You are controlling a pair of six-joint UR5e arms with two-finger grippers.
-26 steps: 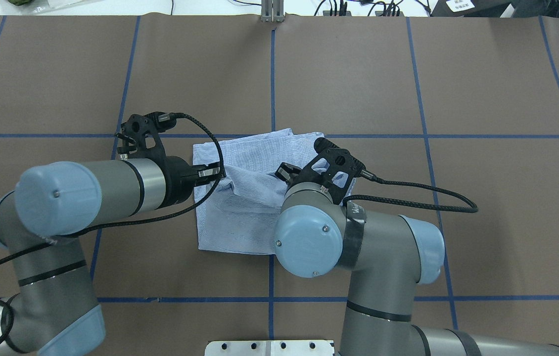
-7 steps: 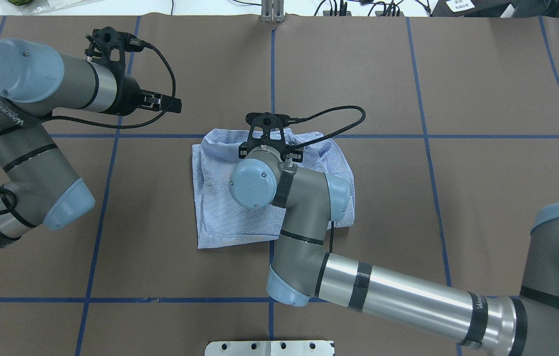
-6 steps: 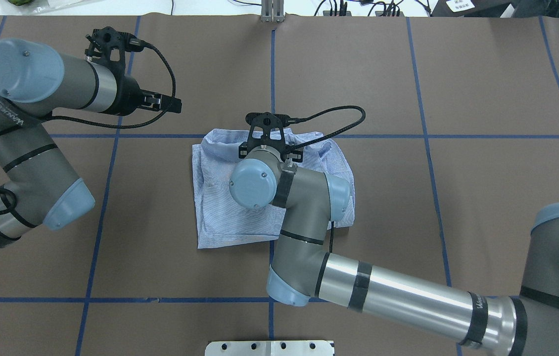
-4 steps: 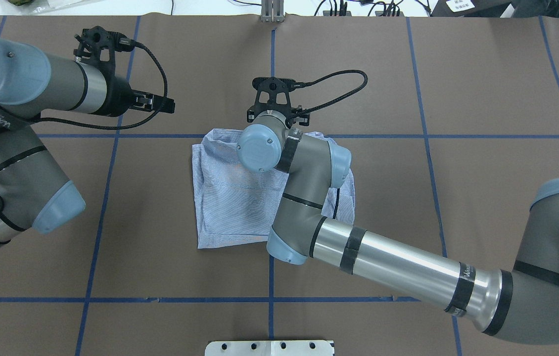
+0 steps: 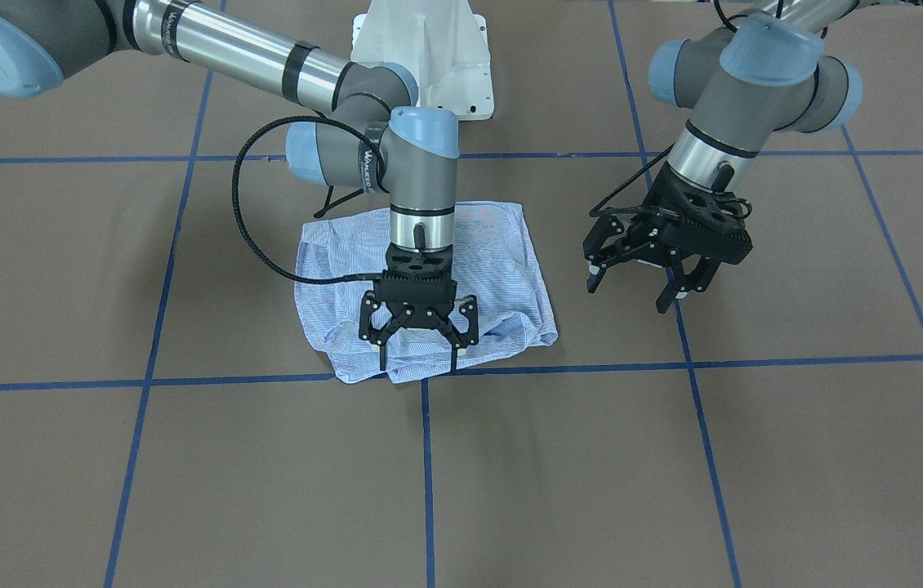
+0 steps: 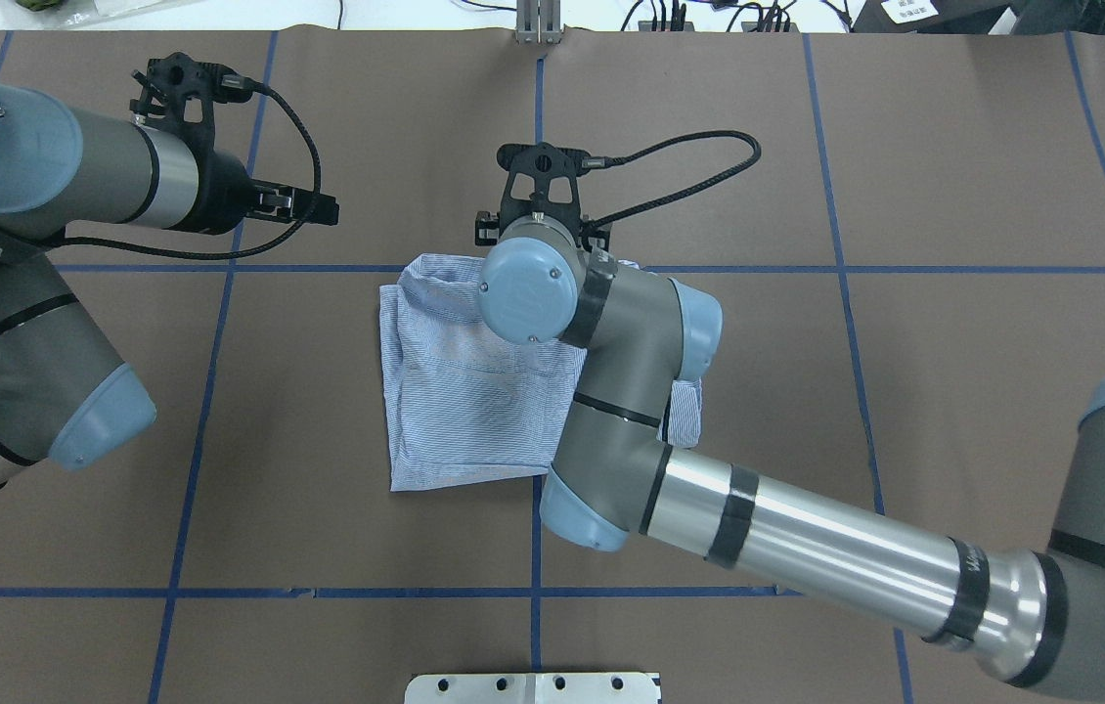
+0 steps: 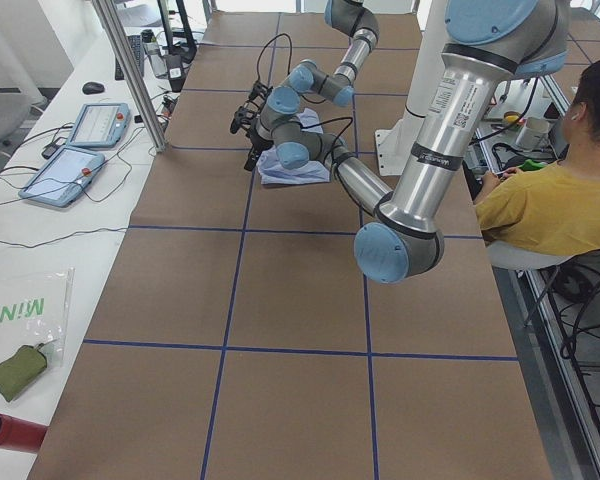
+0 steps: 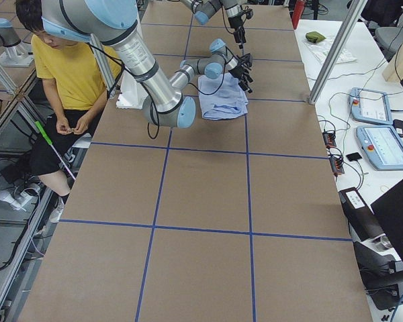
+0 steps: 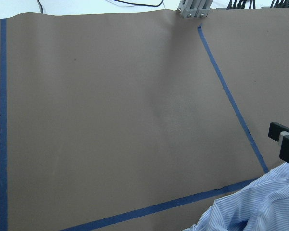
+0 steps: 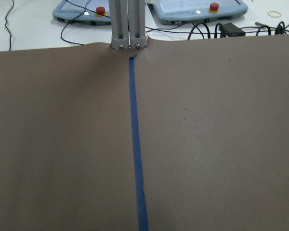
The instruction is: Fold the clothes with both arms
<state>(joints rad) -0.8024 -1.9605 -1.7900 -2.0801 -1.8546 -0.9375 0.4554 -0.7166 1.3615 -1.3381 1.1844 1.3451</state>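
The clothes are one light blue striped shirt (image 6: 460, 391) (image 5: 494, 261), lying folded into a rough square at the table's middle. My right gripper (image 5: 418, 359) hangs open, fingers pointing down, over the shirt's edge farthest from the robot, and holds nothing. In the overhead view its fingers are partly hidden under the wrist (image 6: 538, 210). My left gripper (image 5: 646, 290) (image 6: 323, 207) is open and empty, off to the side of the shirt over bare table. The left wrist view catches a corner of the shirt (image 9: 253, 209). The right wrist view shows table, a metal post and teach pendants.
Blue tape lines (image 6: 538, 147) grid the brown table. A metal post (image 6: 538, 22) stands at the far edge, with teach pendants (image 10: 82, 12) behind it. The white pedestal (image 5: 429, 49) is on the robot's side. A seated person (image 7: 550, 200) is beside the table.
Both grippers have left the shirt. The left arm has pulled away to the far left. In the last second the right arm has moved out over the shirt's far edge.
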